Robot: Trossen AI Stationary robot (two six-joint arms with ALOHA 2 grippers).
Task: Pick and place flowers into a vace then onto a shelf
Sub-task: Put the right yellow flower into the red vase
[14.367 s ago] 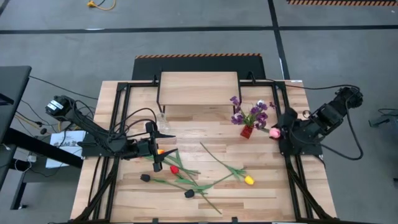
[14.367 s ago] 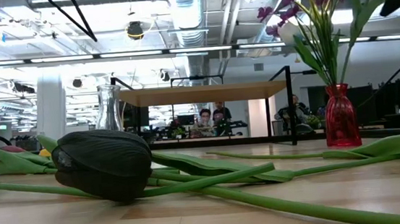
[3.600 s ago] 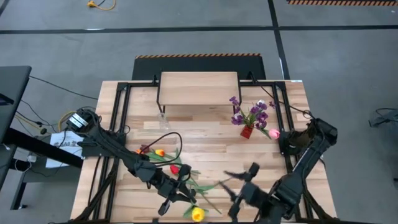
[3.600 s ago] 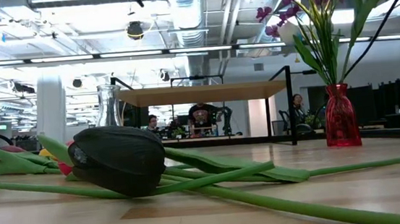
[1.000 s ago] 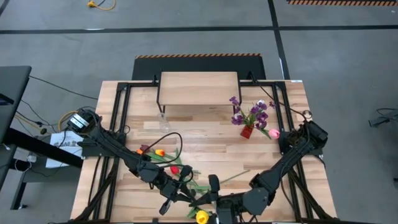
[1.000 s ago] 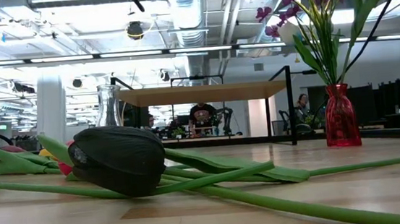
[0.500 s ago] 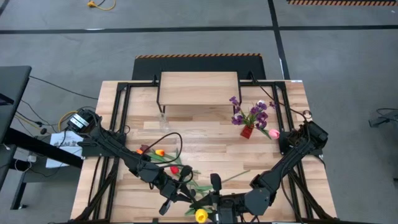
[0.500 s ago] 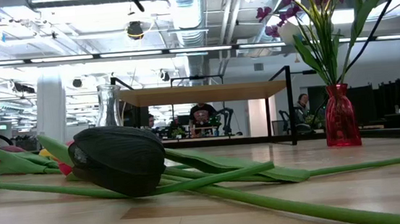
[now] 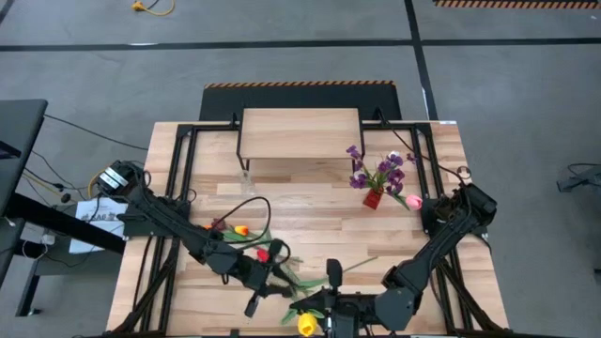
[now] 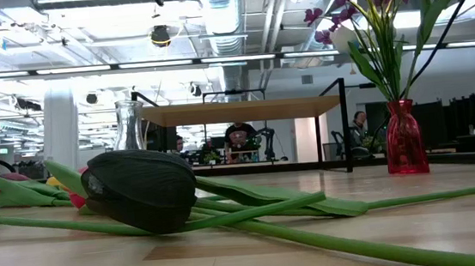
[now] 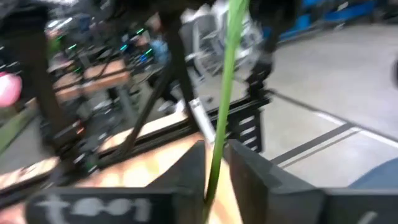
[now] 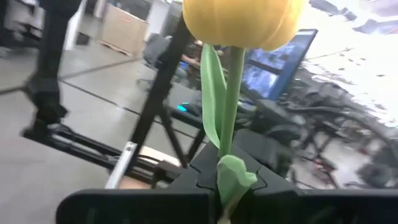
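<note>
- Since the previous frame, right gripper (image 9: 317, 310) has clamped shut on the stem of the yellow tulip (image 9: 305, 325) at the bottom centre of the high view; left gripper (image 9: 272, 291) has edged its jaws apart, a green stem (image 11: 221, 99) still standing between its fingers (image 11: 186, 177), contact unclear.
- Table (image 9: 188, 188): slatted wood, fills the middle of the high view.
- Shelf (image 9: 300, 133): top centre, bare.
- Red vase (image 9: 374, 198): right of centre, holding purple sprigs (image 9: 376, 169), with a pink tulip (image 9: 413, 201) beside it.
- Clear glass vase (image 10: 131, 125): left of the shelf in the low view.
- Loose flowers (image 9: 246, 240): lower left of centre; red and orange heads.
- Black tulip (image 10: 139, 191): lying on the table, foreground of the low view.
</note>
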